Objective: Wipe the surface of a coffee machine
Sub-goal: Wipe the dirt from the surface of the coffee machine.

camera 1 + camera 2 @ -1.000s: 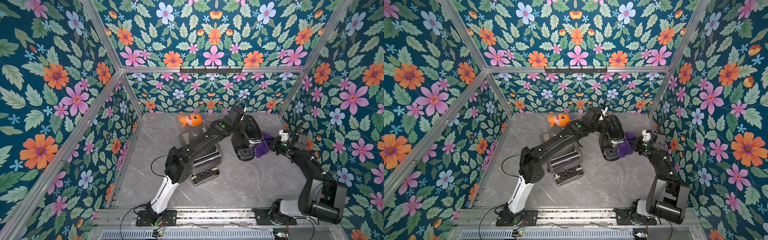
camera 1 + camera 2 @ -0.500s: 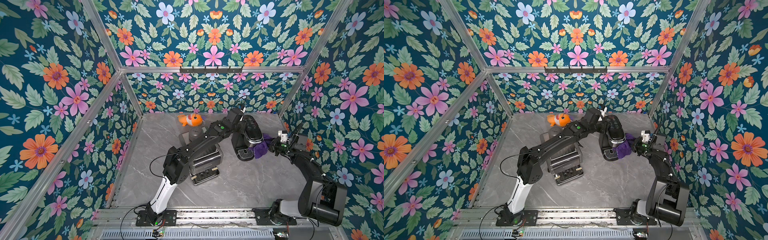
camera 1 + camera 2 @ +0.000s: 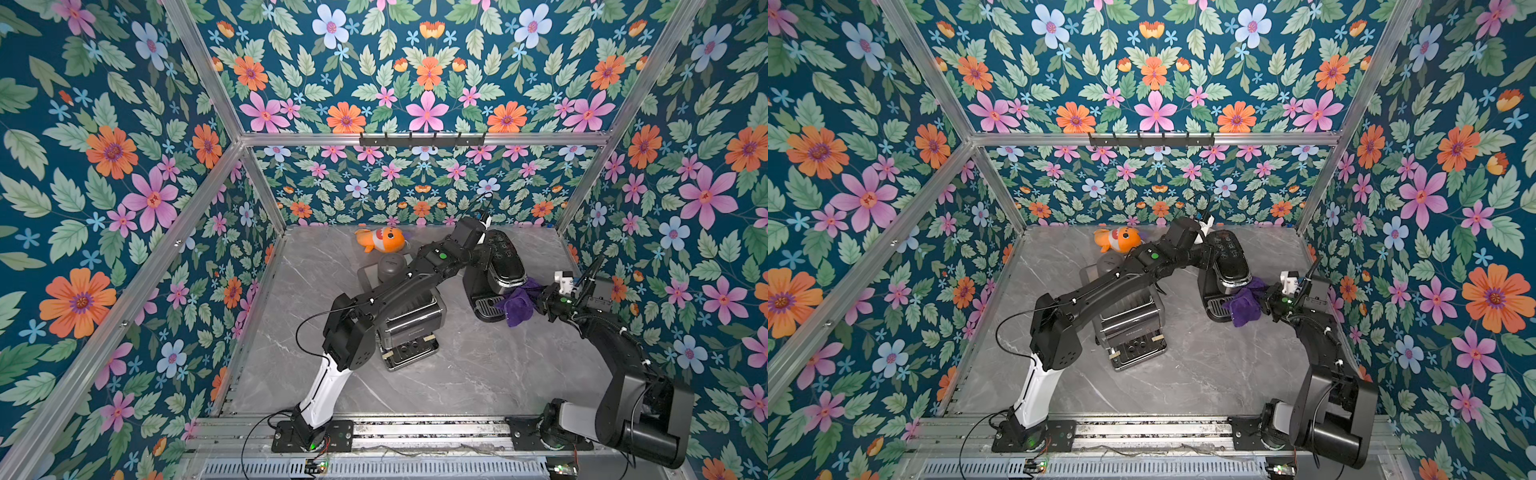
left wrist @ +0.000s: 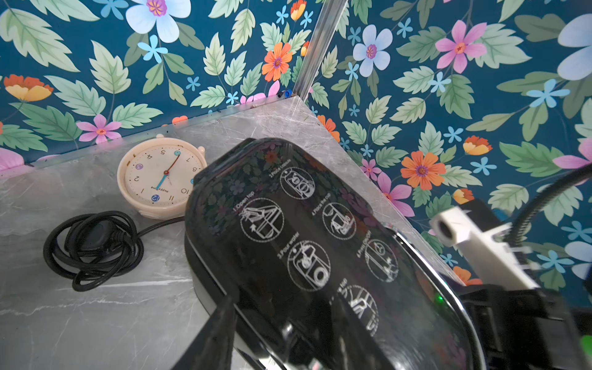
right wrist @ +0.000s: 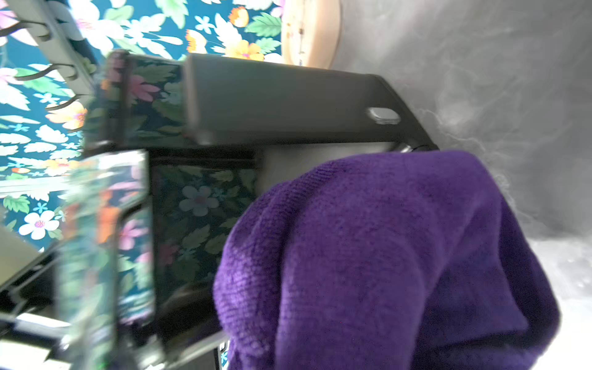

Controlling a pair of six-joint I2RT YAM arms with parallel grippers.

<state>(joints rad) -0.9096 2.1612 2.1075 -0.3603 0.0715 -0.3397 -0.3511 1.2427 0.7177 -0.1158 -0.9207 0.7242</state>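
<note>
Cloth position is the only real change: over the last second the right gripper (image 3: 539,300) has carried the purple cloth (image 3: 517,305) a little further in toward the coffee machine (image 3: 505,259), so the wad now lies against the lower front, under the overhanging head and over the near edge of the drip tray (image 3: 485,308). Both top views agree on this. The right wrist view is motion-blurred, with cloth (image 5: 384,256) filling the foreground and the machine body (image 5: 282,96) right behind it, so the stroke looks live rather than paused. Right jaws are pinched tight on the cloth, with the fingers buried in fabric. The left gripper (image 3: 480,259) has not budged and sits at the machine's far side. The left wrist view shows both dark fingers over the housing, at the bottom edge of the frame, but I can't say whether it clamps the machine or only braces it. The machine itself has stayed put near the back right of the table (image 3: 457,374), with the glossy pictogram lid (image 4: 304,240) upright. Judgement: wiping is under way on the front and lower area; the lid top and the left side look not yet covered. The toaster-like appliance (image 3: 411,324), toy fish (image 3: 382,240), clock (image 4: 161,177) and coiled cord (image 4: 93,246) are unchanged and apart from the cloth.
</note>
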